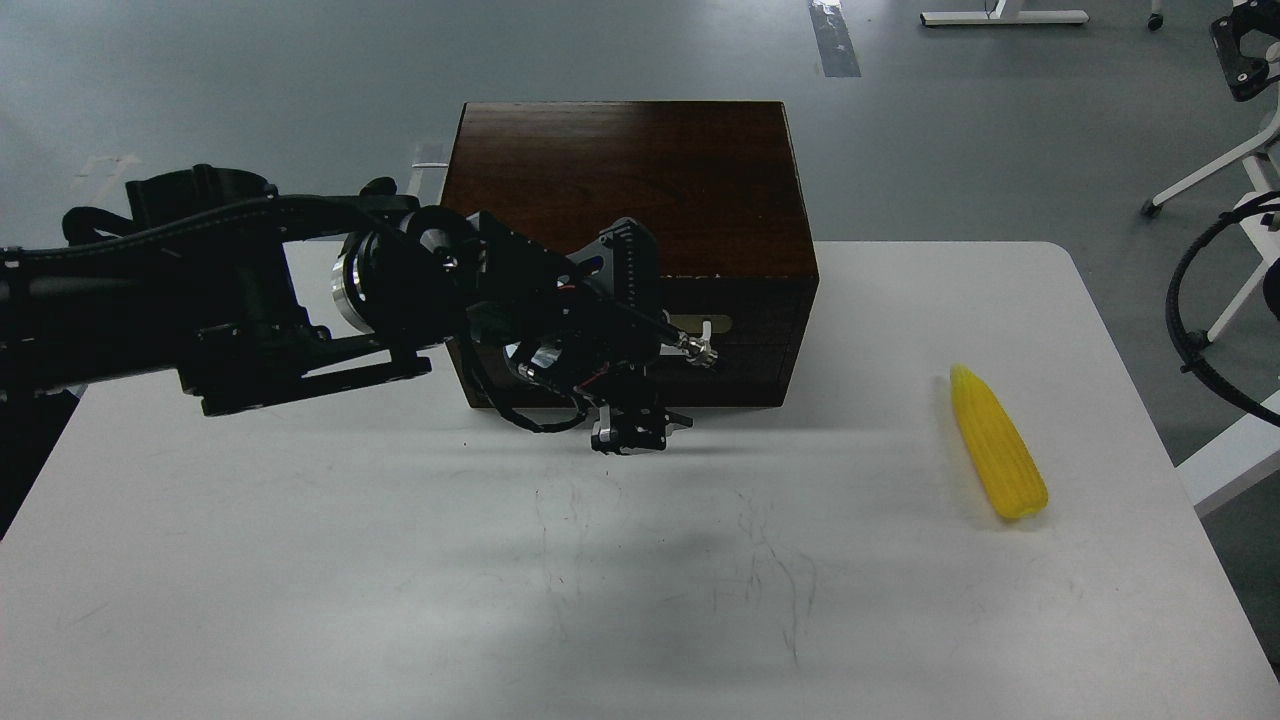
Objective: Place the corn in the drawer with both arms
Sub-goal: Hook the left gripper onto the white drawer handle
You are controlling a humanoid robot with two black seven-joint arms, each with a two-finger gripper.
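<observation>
Head view: my left tool (640, 425) hangs at the drawer (700, 340) front, by the white handle (706, 328); too dark and end-on, I cannot tell its opening. Right tool's out of sight. Corn (997, 441) lies alone near the desk's (400, 600) right edge, well apart from the box (620, 170). Its long axis runs front-to-back, tip toward the far edge, butt nearer me. Looks light, stiff, ribbed plastic, maybe slippery. I'd pinch it mid-length, across the axis.

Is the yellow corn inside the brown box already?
No. The corn lies on the white table, out to the right of the brown box and apart from it.
</observation>
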